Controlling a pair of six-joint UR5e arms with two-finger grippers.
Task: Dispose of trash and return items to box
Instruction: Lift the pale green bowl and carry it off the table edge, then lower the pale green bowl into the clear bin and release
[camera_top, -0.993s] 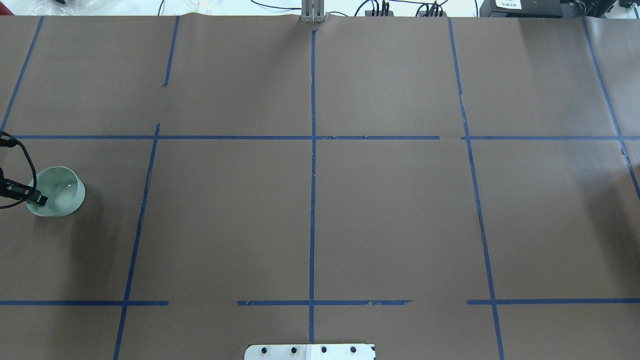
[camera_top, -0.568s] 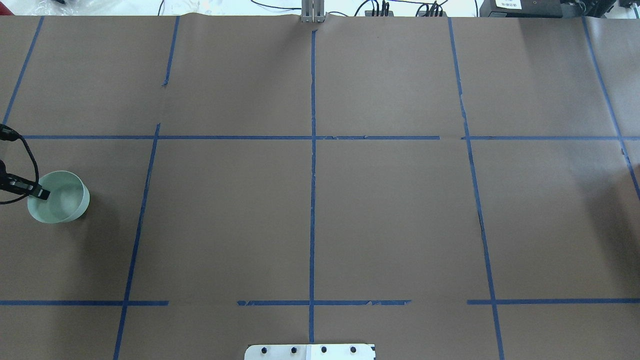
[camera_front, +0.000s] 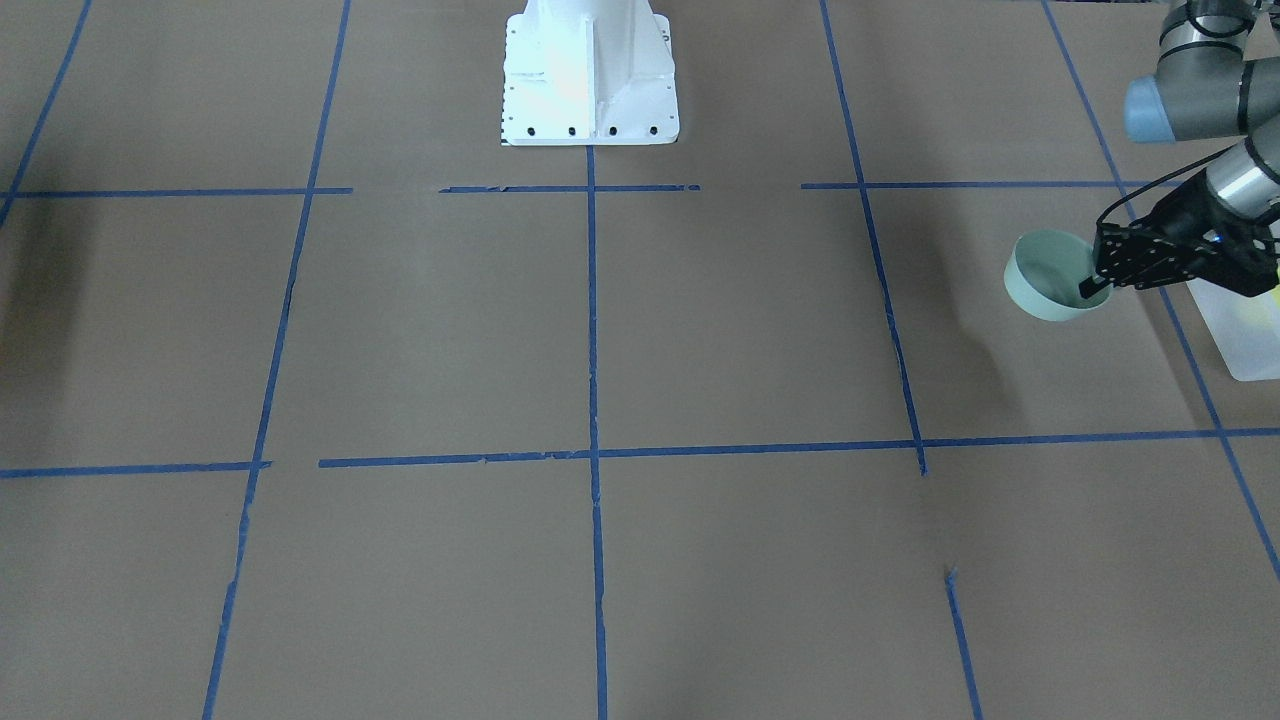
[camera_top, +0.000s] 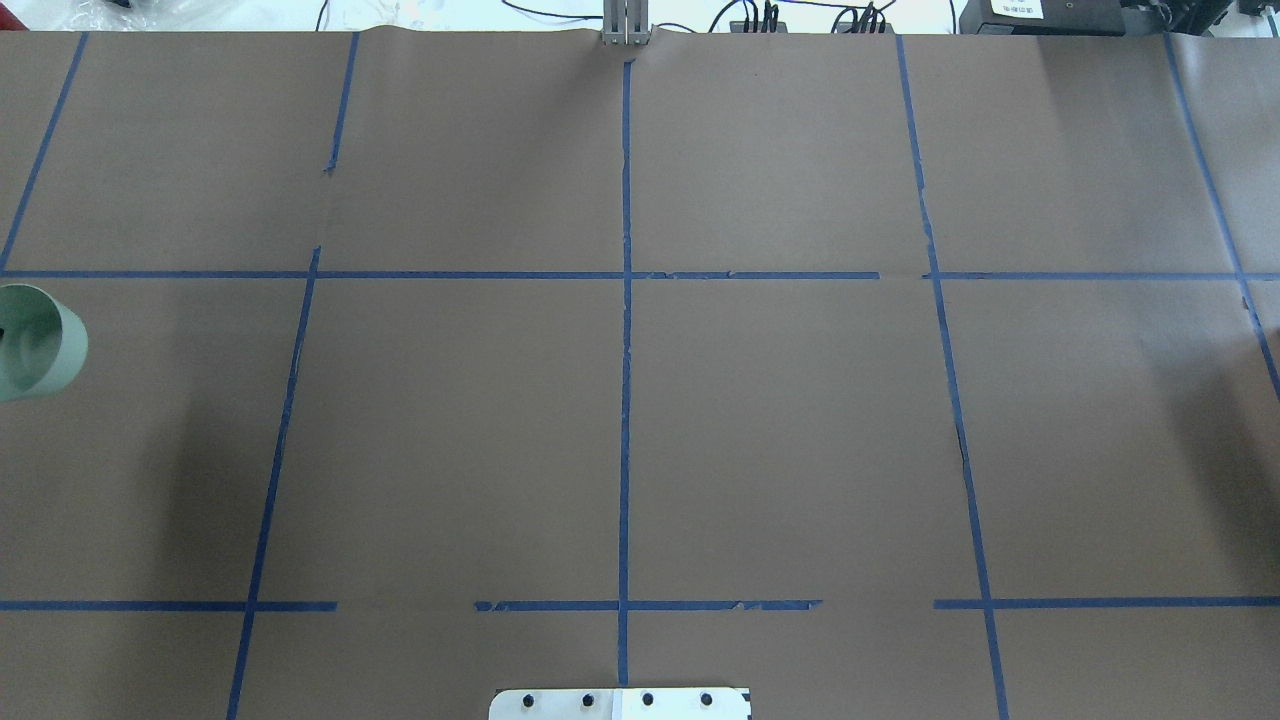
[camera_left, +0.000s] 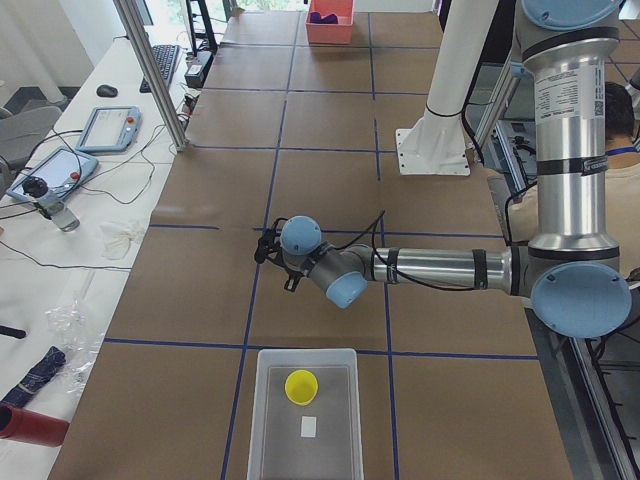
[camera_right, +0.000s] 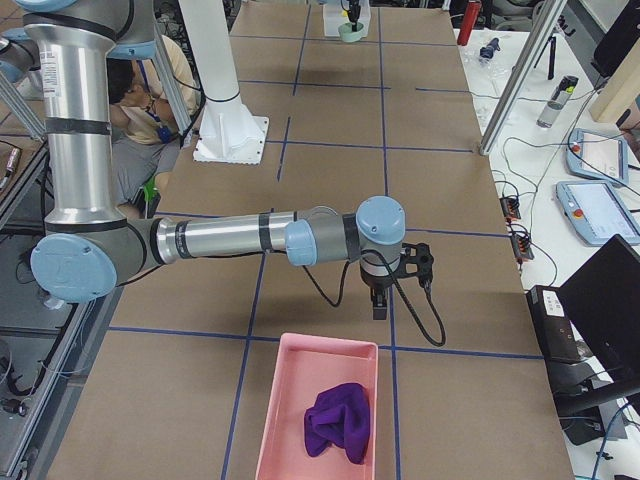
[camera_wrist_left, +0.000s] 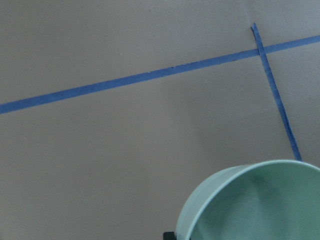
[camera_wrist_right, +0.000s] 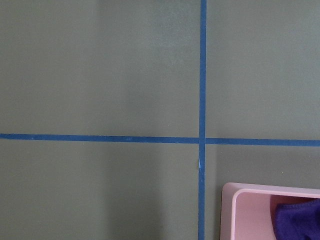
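Observation:
My left gripper (camera_front: 1092, 284) is shut on the rim of the pale mint-green bowl (camera_front: 1048, 276), with one finger inside it. It holds the bowl tilted above the table, just beside the box. The bowl also shows at the left edge of the overhead view (camera_top: 42, 342) and in the left wrist view (camera_wrist_left: 255, 205). The translucent box (camera_left: 262, 400) stands at the table's left end, with the yellow cup (camera_left: 300, 386) upright inside it. The box also shows in the front-facing view (camera_front: 1240, 350). My right gripper (camera_right: 381, 304) hangs above the table near a pink tray; it is open.
A pink tray (camera_right: 285, 400) with a purple cloth (camera_right: 335, 420) lies at the table's right end; its corner shows in the right wrist view (camera_wrist_right: 240, 200). The white post stands at the near middle edge. A small white slip (camera_left: 309, 427) lies in the box.
The left gripper has carried the bowl up and further left, towards the box. In the overhead view the gripper has left the frame and the bowl now sits at the left edge.

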